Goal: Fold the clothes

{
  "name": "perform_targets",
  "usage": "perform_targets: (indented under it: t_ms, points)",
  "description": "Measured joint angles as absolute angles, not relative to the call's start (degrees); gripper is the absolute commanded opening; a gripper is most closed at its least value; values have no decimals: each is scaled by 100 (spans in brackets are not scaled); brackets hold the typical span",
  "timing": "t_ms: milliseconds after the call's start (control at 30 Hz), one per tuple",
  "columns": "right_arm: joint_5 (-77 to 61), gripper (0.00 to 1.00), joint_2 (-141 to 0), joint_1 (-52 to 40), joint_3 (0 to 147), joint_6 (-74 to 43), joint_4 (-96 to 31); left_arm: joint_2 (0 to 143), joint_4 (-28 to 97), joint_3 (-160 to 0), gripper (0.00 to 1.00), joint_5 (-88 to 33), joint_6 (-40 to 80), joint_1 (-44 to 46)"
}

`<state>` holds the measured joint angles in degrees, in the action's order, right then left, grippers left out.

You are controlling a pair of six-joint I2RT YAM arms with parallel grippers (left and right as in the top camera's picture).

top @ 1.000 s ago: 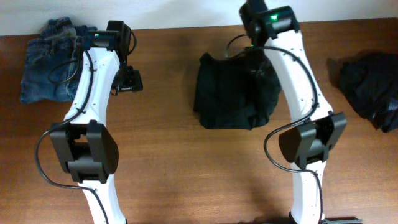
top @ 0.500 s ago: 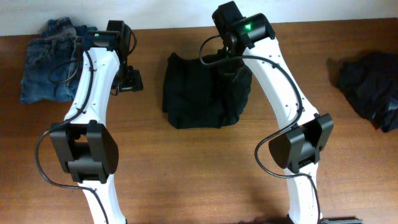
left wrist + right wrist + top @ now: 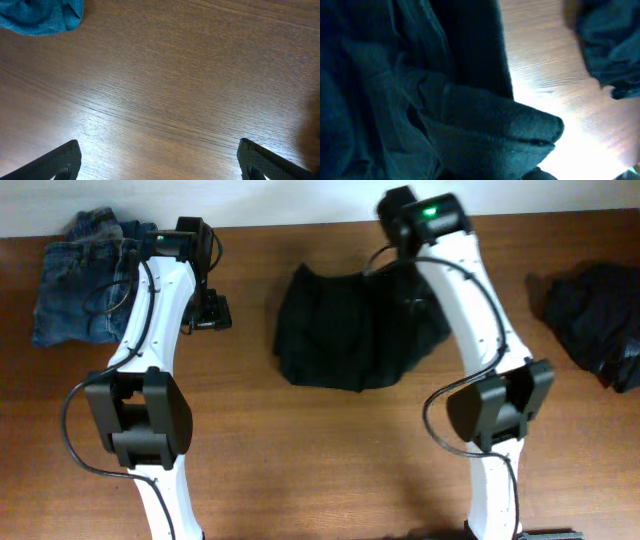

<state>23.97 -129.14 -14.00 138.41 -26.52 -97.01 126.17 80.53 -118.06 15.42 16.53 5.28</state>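
A folded black garment lies at the table's back middle. My right gripper is at its back right corner, and the garment moves along with it. In the right wrist view black cloth fills the left and middle of the frame and a bunched fold covers the jaws, so the fingers themselves are hidden. A second black garment lies crumpled at the far right and shows again, as black cloth, at the upper right of that wrist view. My left gripper hovers open over bare wood, with nothing between its fingertips.
Folded blue jeans lie at the back left corner, and their edge shows in the left wrist view. The wall edge runs along the table's back. Both arms' bases stand at the front.
My right arm swung left dragging the black garment, then came back to the right with it, ending a little left of where it began. The left arm has barely moved.
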Motion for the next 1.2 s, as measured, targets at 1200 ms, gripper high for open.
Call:
perform_targets:
  t_ms: [1200]
  points:
    - [-270, 4, -12945, -1728, 13476, -2602, -7456, 12617, 8014, -11806, 99, 1542, 1653, 528]
